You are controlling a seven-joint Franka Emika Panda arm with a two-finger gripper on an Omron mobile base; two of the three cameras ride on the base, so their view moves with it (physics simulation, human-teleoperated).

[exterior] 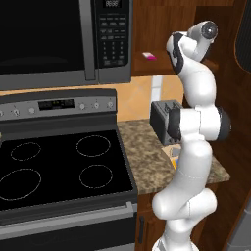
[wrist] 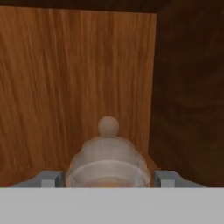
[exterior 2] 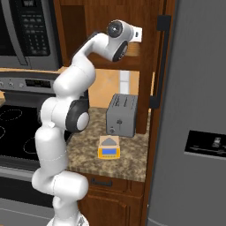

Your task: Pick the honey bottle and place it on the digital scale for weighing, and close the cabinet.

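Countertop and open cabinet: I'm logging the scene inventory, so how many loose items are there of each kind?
Toaster: 1
Digital scale: 1
Honey bottle, between the hand's fingertips inside the cabinet: 1
Pink-and-white item on the cabinet shelf: 1
Total: 4

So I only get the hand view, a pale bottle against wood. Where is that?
Observer: Inside a wall cabinet above the counter. Its door stands open.
Operator: And the scale it goes on?
Observer: The digital scale lies on the counter below, in front of a toaster.
Operator: Anything else on that shelf?
Observer: A small pink-and-white item, left of the arm.
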